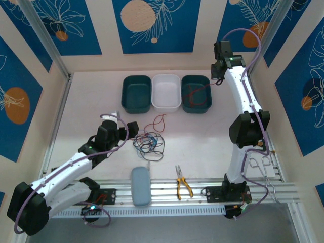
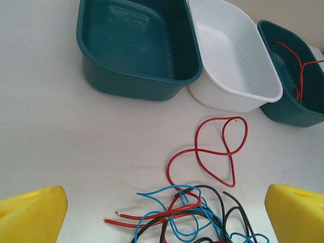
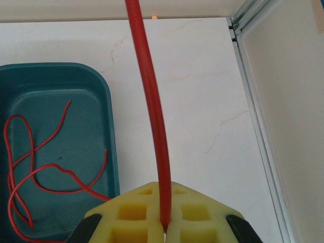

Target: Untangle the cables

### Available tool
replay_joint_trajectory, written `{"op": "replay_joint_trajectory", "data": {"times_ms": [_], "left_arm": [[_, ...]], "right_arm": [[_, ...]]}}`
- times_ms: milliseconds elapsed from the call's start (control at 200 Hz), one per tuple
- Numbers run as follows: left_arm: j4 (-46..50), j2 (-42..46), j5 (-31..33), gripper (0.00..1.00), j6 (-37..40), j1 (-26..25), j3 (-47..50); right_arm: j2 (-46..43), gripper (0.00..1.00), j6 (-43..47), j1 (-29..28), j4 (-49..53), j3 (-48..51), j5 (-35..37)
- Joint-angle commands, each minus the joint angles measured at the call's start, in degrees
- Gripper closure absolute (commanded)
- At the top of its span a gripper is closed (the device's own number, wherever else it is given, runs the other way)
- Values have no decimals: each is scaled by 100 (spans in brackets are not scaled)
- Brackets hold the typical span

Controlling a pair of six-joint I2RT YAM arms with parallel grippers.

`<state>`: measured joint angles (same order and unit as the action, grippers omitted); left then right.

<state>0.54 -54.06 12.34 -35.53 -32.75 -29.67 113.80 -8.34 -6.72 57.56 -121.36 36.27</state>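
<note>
A tangle of red, black and light blue cables [image 1: 148,143] lies mid-table, with a red loop [image 2: 217,152] sticking out toward the trays. My left gripper [image 1: 133,129] stands open just left of the tangle; its yellow fingers [image 2: 31,215] flank the pile [image 2: 197,215] without touching it. My right gripper [image 1: 218,75] hovers at the right teal tray's [image 1: 206,81] far right corner, shut on a red cable [image 3: 148,101]. That cable runs up from between the yellow pads [image 3: 136,215], and more red cable [image 3: 30,167] lies coiled in the tray [image 3: 109,126].
A white tray [image 1: 174,104] and a second teal tray [image 1: 126,104] stand left of the red-cable tray. Yellow-handled pliers [image 1: 183,187] and a grey-blue case [image 1: 140,186] lie by the near rail. A metal tool with looped handles lies near the right arm's base.
</note>
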Motion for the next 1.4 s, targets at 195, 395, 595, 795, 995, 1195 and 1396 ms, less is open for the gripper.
{"op": "replay_joint_trajectory", "data": {"times_ms": [195,395,595,795,995,1195,1396], "left_arm": [[-44,-13,4,0,-39,19,40],[-89,-95,-58,0,-38,15,4],[-133,-174,-112,0,-42,17,-36],[-98,-177,-122,0,-42,15,-49],[-76,-178,-136,0,-82,15,-29],[41,-114,-109,0,-77,18,-21],[113,-76,-109,0,-86,17,-6]], "right_arm": [[-427,100,78,28,131,51,180],[-607,100,39,15,130,177,184],[-691,100,161,-22,-29,471,256],[-467,100,174,-80,-25,560,277],[-33,100,172,-278,-71,457,-137],[679,100,201,-476,211,-31,-386],[1427,100,242,-552,510,-508,-683]]}}
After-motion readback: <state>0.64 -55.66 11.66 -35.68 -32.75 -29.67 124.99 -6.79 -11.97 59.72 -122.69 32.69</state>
